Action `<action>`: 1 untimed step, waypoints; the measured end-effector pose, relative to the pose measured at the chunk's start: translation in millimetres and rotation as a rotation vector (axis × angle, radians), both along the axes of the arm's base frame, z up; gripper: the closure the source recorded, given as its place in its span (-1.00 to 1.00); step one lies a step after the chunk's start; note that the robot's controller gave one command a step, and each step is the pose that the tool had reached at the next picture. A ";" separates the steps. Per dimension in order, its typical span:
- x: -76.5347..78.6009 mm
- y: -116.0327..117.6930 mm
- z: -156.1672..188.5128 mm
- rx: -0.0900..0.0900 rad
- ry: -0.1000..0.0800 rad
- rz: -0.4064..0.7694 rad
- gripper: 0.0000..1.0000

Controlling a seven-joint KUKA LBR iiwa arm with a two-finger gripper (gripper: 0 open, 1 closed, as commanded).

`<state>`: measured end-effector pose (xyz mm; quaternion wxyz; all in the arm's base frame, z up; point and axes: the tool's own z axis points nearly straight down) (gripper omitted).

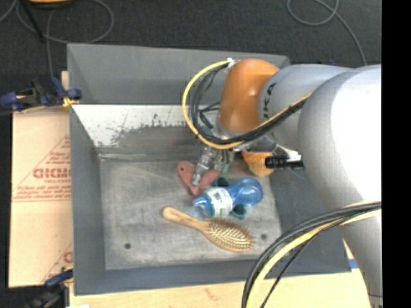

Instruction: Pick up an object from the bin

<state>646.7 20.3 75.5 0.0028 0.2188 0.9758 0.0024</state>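
My gripper (207, 169) reaches down from under the orange wrist cover into the middle of the bin. Its metal fingertips sit right against a flat reddish-pink piece (187, 176) on the bin floor. Just below and to the right lies a blue plastic bottle (230, 197) with a white label, on its side. A wooden hairbrush (213, 229) lies in front of the bottle, handle pointing left. A small dark green thing (239, 211) peeks out under the bottle. An orange object (257, 163) sits to the right, partly hidden by the arm.
The arm covers the bin's right and back part. The left half of the bin floor is bare grey metal, with the left wall close to it.
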 end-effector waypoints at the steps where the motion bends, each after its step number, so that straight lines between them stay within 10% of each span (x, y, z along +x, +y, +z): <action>1: 0.1 0.2 0.5 -0.001 0.000 0.002 1.00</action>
